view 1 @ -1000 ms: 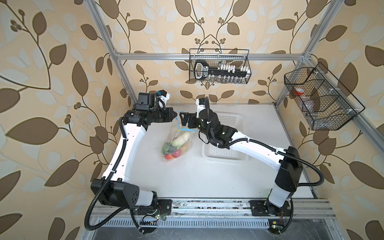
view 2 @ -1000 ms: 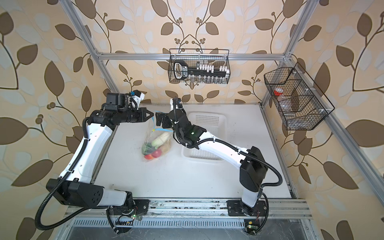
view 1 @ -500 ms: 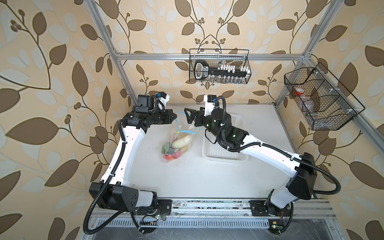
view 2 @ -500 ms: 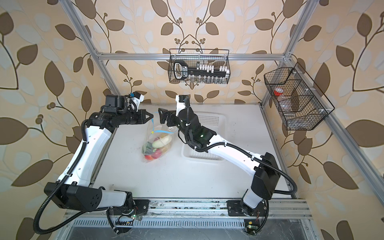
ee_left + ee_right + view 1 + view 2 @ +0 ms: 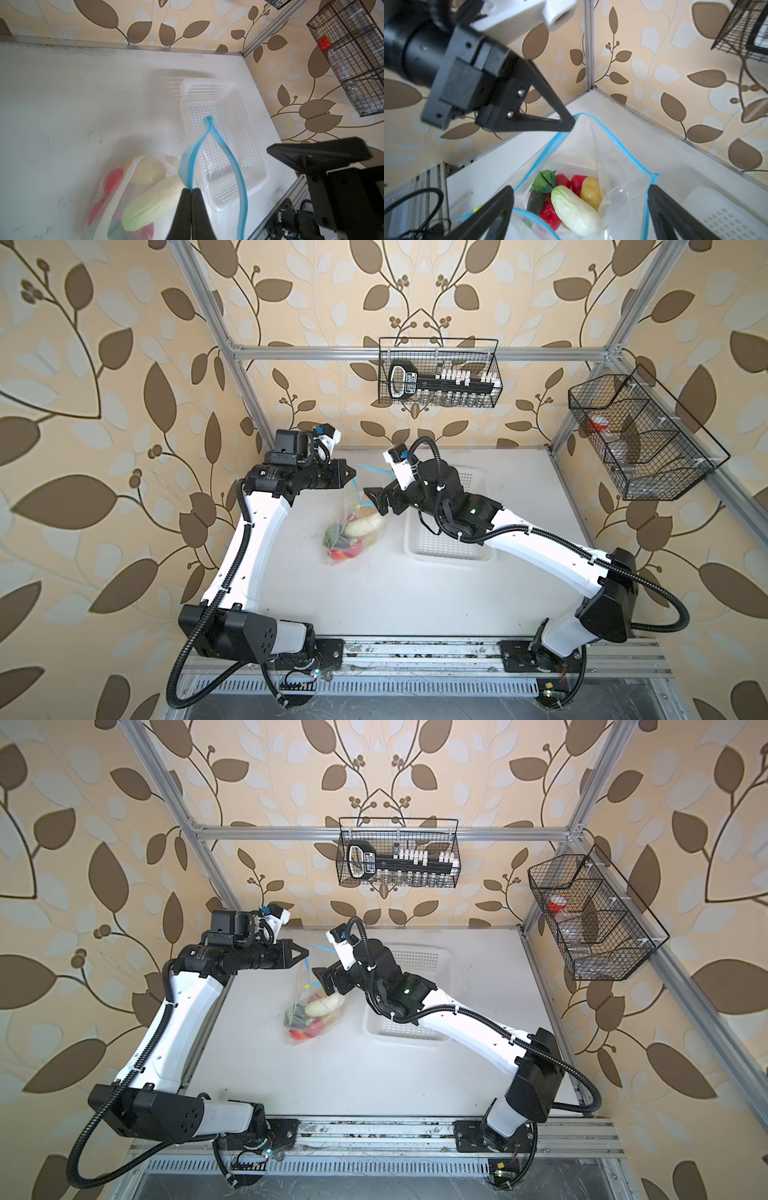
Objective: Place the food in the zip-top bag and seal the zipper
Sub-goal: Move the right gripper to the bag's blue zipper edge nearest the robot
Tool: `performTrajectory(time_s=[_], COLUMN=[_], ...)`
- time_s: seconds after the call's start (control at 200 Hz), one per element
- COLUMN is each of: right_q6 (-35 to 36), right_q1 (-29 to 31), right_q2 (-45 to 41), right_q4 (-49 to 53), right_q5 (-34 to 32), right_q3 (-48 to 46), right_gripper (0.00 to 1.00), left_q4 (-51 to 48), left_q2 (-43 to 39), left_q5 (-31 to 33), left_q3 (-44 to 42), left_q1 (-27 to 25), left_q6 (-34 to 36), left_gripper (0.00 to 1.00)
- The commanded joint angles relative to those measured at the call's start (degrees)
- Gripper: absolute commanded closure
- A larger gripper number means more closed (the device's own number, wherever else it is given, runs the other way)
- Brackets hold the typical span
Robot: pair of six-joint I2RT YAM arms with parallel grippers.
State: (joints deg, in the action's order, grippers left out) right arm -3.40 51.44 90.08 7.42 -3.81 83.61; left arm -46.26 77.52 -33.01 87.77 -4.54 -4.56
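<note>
Top views show the right arm's (image 5: 540,547) elbow swung toward the bench's (image 5: 374,605) right edge since a second ago. Left hand (image 5: 191,190) is clamped shut on the zipper (image 5: 207,133), hanging the zip-top bag (image 5: 353,531) beside the white basket (image 5: 449,560) at mid-bench. Right hand (image 5: 580,188) is spread wide astride the bag's open mouth. Food (image 5: 353,537) lies inside, cabbage (image 5: 575,209) uppermost. Black tool's (image 5: 415,385) label: illegible.

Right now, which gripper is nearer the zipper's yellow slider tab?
Right. The right gripper, jaws open, straddles the bag mouth, one jaw beside the slider tab; the left gripper is shut on the zipper farther up.
</note>
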Motion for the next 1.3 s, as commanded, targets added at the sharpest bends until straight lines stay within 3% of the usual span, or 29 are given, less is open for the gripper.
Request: performTrajectory(time_s=[0.0, 0.17, 0.285, 0.45, 0.545, 0.735, 1.035, 1.215, 1.295], right_q6=[7.9, 12.5, 18.6, 21.2, 26.6, 37.8, 44.6, 46.8, 47.4], right_q1=[0.1, 0.3, 0.8, 2.2, 4.1, 7.8, 9.1, 9.4, 9.6], right_q2=[-5.2, -8.0, -8.3, -7.7, -7.6, -8.3, -6.8, -2.3, -0.2], right_q4=[0.8, 2.4, 4.8, 9.1, 12.2, 14.6, 14.1, 19.6, 21.5], right_q5=[1.6, 0.5, 6.4, 4.4, 1.5, -1.3, -1.7, -0.2, 0.2], right_q3=[-2.4, -2.6, -2.9, -0.7, 0.6, 0.2, 1.4, 7.9, 10.4], right_gripper=[0.00, 0.00, 0.00, 0.03, 0.04, 0.14, 0.27, 0.43, 0.46], left_q4=[-1.3, -3.8, -3.8, -3.9, -4.0, -3.9, -4.5, -4.8, -5.4], left_q2=[-0.4, -1.3, -2.1, -1.6, -1.3, -1.1, 0.6, 1.2, 1.7], left_q5=[-3.0, -3.1, -5.0, -6.0, -7.1, -7.9, -8.8, -8.7, -8.2], left_q3=[1.9, 2.4, 2.4, 3.1, 3.1, 3.1, 4.8, 5.2, 5.7], left_q1=[-0.3, -0.3, -0.3, -0.3, -0.3, -0.4, -0.8, -1.3, -1.6], left_q6=[3.0, 5.3, 5.4, 4.7, 4.6, 5.4, 6.5, 7.2, 7.8], left_gripper=[1.00, 1.00, 1.00, 1.00, 1.00, 1.00, 1.00, 1.00, 1.00])
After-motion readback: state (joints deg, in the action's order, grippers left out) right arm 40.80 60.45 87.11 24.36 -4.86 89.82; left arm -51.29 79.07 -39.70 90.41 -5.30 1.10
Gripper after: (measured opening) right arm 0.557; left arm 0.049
